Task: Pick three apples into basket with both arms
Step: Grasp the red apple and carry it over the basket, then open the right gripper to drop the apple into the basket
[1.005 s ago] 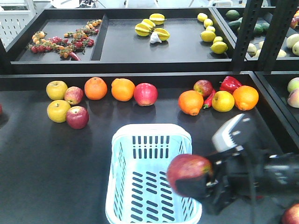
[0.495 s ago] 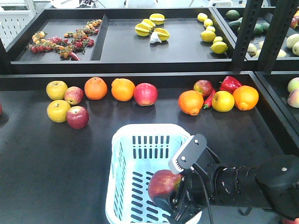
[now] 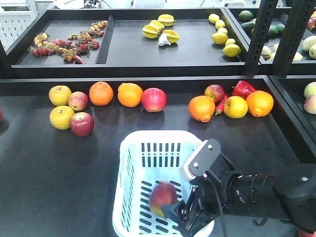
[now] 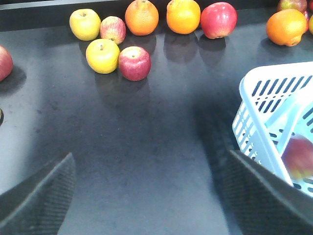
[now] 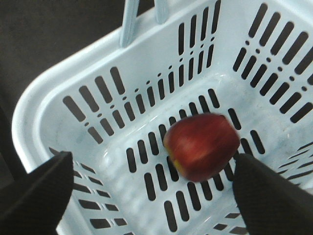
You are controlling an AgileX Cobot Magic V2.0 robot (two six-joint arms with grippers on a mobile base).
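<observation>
One red apple (image 3: 163,196) (image 5: 203,146) lies loose and slightly blurred on the slotted floor of the pale blue basket (image 3: 158,136) (image 5: 29,105). My right gripper (image 3: 181,218) (image 5: 151,169) hangs open over the basket, its fingers apart on either side of the apple and not touching it. More red apples (image 3: 81,124) (image 3: 154,99) (image 4: 134,63) sit on the dark table behind. In the left wrist view my left gripper (image 4: 150,161) is open over bare table, left of the basket (image 4: 264,88). The left arm is out of the front view.
Oranges (image 3: 101,93) (image 3: 201,108), yellow apples (image 3: 61,117) and red peppers (image 3: 243,89) line the back of the table. A raised shelf with trays of fruit (image 3: 163,29) stands behind. Black posts (image 3: 259,34) rise at the right.
My right gripper carried the apple left and down into the basket, then opened. The apple has dropped free onto the basket floor.
</observation>
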